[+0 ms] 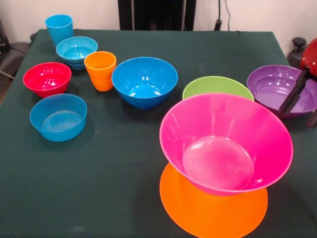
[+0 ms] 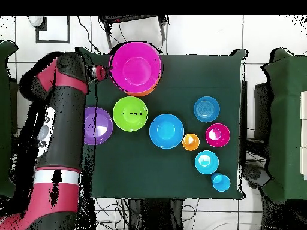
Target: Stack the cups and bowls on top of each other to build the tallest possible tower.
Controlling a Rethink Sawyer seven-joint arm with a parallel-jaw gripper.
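Note:
The pink bowl (image 1: 225, 144) sits tilted on the upturned big orange bowl (image 1: 213, 210) at the table's near right; together they form the tower. The green bowl (image 1: 218, 85) stands just behind it and the purple bowl (image 1: 275, 87) at far right. My gripper (image 1: 291, 101) hangs beside the pink bowl's rim; I cannot tell whether it touches the bowl or how it is set. The large blue bowl (image 1: 144, 82) stands mid-table, with the orange cup (image 1: 100, 70) to its left. The light blue cup (image 1: 59, 29) stands at the far left corner.
A small red bowl (image 1: 47, 78) and two small light blue bowls (image 1: 77, 51) (image 1: 58, 116) stand at the left. In the overhead view the arm (image 2: 60, 120) lies along the table's left edge beside the purple bowl (image 2: 99, 126) and pink bowl (image 2: 137, 64).

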